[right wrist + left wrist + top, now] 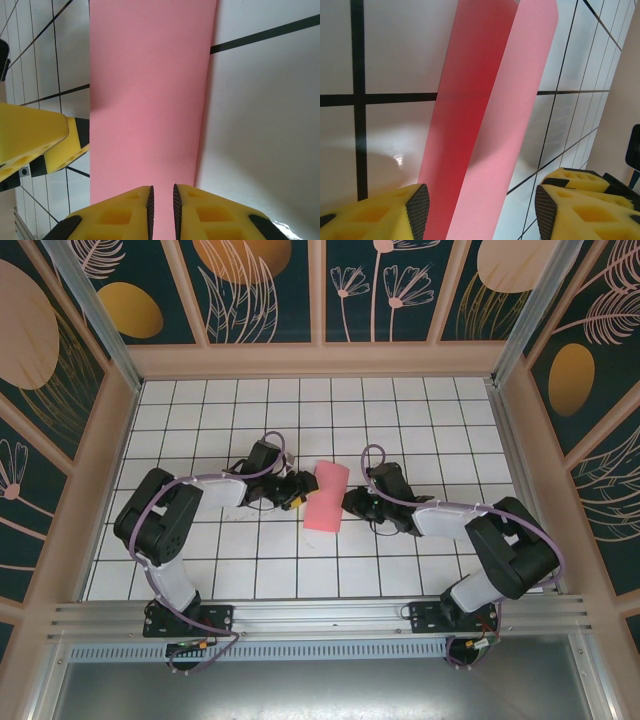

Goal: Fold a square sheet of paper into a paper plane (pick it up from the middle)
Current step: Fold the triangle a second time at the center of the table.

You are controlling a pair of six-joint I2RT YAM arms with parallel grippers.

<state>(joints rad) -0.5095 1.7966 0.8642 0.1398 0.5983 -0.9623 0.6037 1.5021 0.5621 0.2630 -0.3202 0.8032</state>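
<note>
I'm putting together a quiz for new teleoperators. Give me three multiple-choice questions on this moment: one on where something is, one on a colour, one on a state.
1. Where is the paper?
A) at the far left corner
B) between the left gripper and the right gripper
C) on the metal rail by the arm bases

2. What colour is the paper?
A) blue
B) white
C) pink

3. How do the left gripper's jaws stand?
A) apart, one on either side of the paper
B) pressed tight together
C) closed on a pen

Answers:
1 B: the top view shows it with a gripper at each side.
2 C: it is pink in every view.
3 A: the left wrist view shows the yellow fingers well apart with the paper between them.
</note>
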